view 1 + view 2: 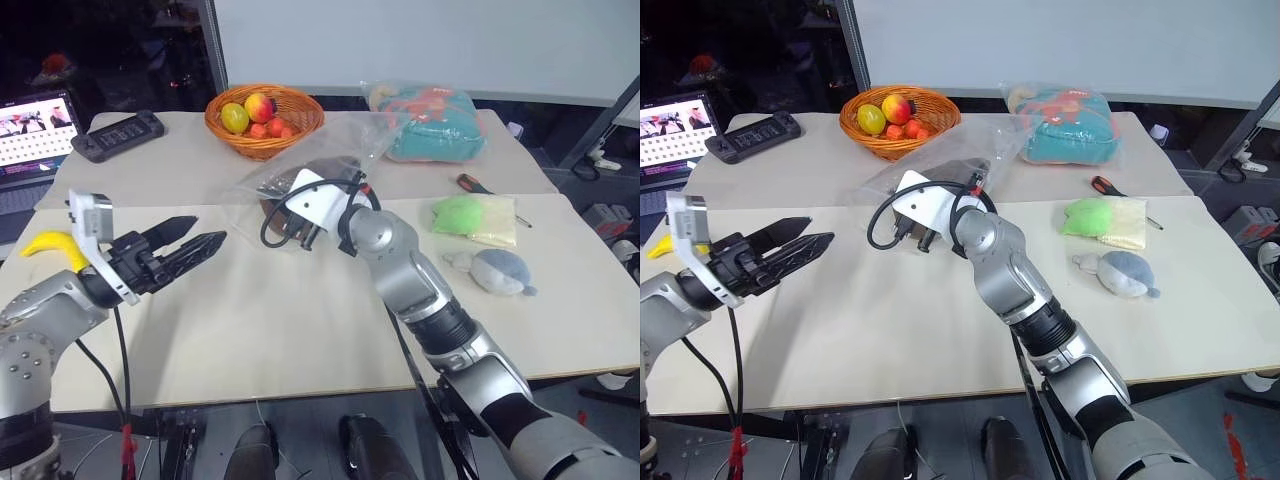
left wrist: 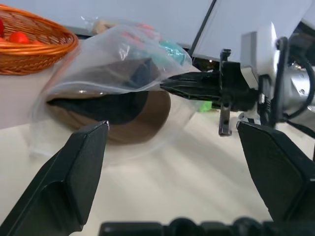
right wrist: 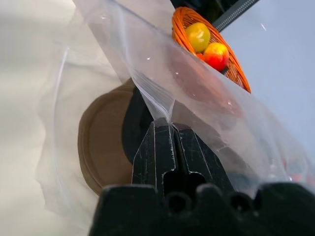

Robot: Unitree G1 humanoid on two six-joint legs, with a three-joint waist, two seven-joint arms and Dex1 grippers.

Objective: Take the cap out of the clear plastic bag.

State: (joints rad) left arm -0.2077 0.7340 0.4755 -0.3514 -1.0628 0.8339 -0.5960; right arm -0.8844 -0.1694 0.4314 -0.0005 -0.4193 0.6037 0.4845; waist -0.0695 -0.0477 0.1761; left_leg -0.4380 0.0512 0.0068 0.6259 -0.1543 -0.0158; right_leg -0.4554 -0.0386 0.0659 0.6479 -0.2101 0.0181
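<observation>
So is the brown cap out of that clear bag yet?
No, it is inside: the cap shows through the clear plastic bag, whose edge the right tool pinches.

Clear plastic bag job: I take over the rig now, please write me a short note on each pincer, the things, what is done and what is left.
Right pincer: shut on the upper edge of the clear plastic bag, holding its mouth lifted.
Left pincer: open, empty, pointing toward the bag, apart from it.
Cap: inside the bag, on the table in front of the fruit basket.
Done: bag edge gripped and raised.
Left: reach the left pincer into the mouth, grip the cap, pull it out.
</observation>
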